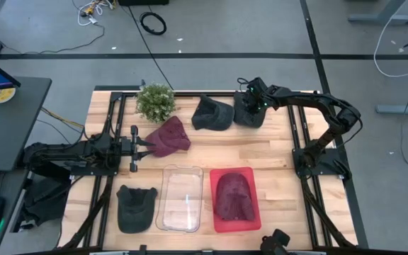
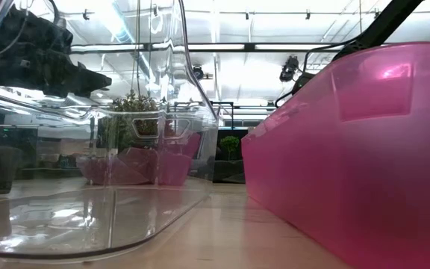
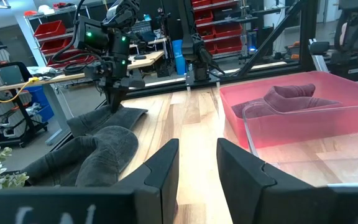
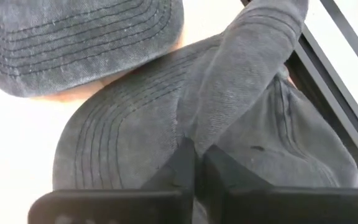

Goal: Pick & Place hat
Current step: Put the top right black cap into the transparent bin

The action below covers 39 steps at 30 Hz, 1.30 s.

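Observation:
Two dark grey hats lie at the table's far side. My right gripper (image 1: 250, 108) points down onto the right one (image 1: 248, 115) and is shut on it; the other grey hat (image 1: 211, 113) lies just to its left. A maroon hat (image 1: 168, 137) rests flat on the wood mid-table. My left gripper (image 1: 144, 145) is open at its left edge, level with the table, and wood shows between its fingers (image 3: 197, 165). A third grey hat (image 1: 134, 207) lies near the front edge. My right gripper pinches a raised fold of the grey hat's crown (image 4: 229, 106) between its two fingers (image 4: 180, 167), coming from above and pointing down. The hat's brim (image 4: 110, 155) and the rest of the hat lie on the table.
A clear bin (image 1: 179, 198) and a red bin (image 1: 250, 212) holding a maroon hat (image 1: 234, 197) stand near the front edge. A small plant (image 1: 154, 101) stands at the far side, left of the grey hats. Black rails run along both table sides.

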Each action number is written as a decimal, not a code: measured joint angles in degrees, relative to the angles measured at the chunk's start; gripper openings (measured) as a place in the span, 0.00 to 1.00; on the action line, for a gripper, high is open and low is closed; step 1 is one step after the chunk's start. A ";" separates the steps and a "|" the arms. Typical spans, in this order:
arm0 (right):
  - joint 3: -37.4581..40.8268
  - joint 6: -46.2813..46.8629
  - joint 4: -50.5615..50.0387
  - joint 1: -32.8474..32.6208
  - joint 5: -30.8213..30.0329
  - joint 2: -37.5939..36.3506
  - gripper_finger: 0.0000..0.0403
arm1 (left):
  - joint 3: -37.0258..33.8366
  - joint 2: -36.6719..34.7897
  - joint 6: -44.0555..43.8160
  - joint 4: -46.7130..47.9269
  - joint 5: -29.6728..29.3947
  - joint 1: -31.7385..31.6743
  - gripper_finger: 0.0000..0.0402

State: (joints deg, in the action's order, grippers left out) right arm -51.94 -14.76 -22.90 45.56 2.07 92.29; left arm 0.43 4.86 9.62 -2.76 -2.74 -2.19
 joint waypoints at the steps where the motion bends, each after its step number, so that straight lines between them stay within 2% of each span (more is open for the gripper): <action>1: 0.00 -0.31 0.00 0.00 -0.02 0.00 0.03 | 0.01 0.00 -0.01 0.01 0.00 0.01 0.29; 5: 0.00 -0.58 0.00 0.00 0.00 0.00 0.05 | 0.00 0.00 0.01 0.01 0.00 0.01 0.29; 13: 0.00 0.79 0.01 -0.01 0.03 -0.54 0.02 | 0.00 0.00 0.00 -0.01 0.00 0.00 0.29; 23: 0.00 12.15 -5.04 -3.22 0.12 -7.05 0.02 | 0.02 0.00 0.01 -0.01 0.00 0.01 0.29; 26: 0.00 15.45 -8.39 -6.44 -0.23 -9.84 0.02 | 0.02 0.00 0.01 0.01 0.00 0.01 0.29; 29: 0.00 18.99 -10.65 -11.29 -3.44 -12.42 0.02 | 0.01 0.00 0.01 0.00 0.00 0.00 0.29; 39: 0.00 29.09 -11.31 -28.77 -9.60 -19.16 0.02 | 0.02 0.00 -0.01 -0.01 0.00 0.01 0.29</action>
State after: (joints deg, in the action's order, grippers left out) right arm -51.94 14.33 -34.21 16.79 -7.54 73.13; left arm 0.45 4.86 9.61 -2.76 -2.74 -2.18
